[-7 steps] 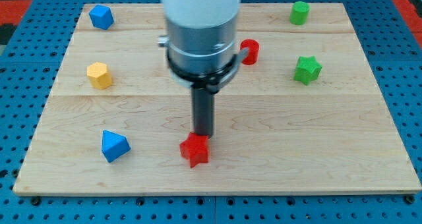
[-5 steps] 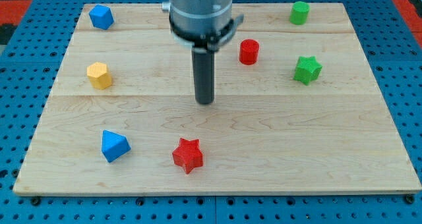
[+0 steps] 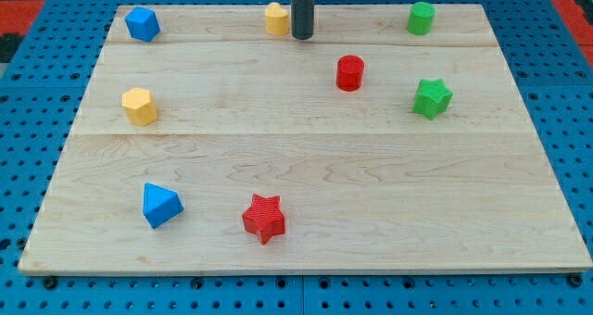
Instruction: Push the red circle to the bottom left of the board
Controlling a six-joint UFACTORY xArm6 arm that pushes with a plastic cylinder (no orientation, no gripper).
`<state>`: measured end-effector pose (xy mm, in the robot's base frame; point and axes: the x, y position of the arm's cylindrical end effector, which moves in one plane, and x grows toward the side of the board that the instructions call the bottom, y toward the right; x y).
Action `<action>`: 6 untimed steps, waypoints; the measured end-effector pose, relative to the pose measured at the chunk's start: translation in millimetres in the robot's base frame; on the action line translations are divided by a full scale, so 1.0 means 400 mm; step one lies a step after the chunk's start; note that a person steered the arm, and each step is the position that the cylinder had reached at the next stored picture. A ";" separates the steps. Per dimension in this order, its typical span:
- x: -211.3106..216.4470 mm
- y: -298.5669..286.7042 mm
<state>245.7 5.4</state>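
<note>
The red circle (image 3: 349, 72) is a short red cylinder standing upper right of the board's middle. My tip (image 3: 302, 37) is at the view's top, up and to the left of the red circle and apart from it. It stands just right of a yellow block (image 3: 276, 18). The red star (image 3: 264, 218) lies near the bottom edge, below the middle.
The wooden board (image 3: 306, 157) also holds a blue block (image 3: 142, 23) at top left, a yellow hexagon (image 3: 139, 106) at left, a blue block (image 3: 160, 205) at bottom left, a green cylinder (image 3: 421, 18) at top right and a green star (image 3: 432, 98) at right.
My tip has moved from the red star near the bottom up to the board's top. The red star shifted slightly down and left. The yellow block at the top has come into sight.
</note>
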 end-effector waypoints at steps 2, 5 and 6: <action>-0.007 0.002; 0.013 0.197; 0.186 0.195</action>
<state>320.0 83.3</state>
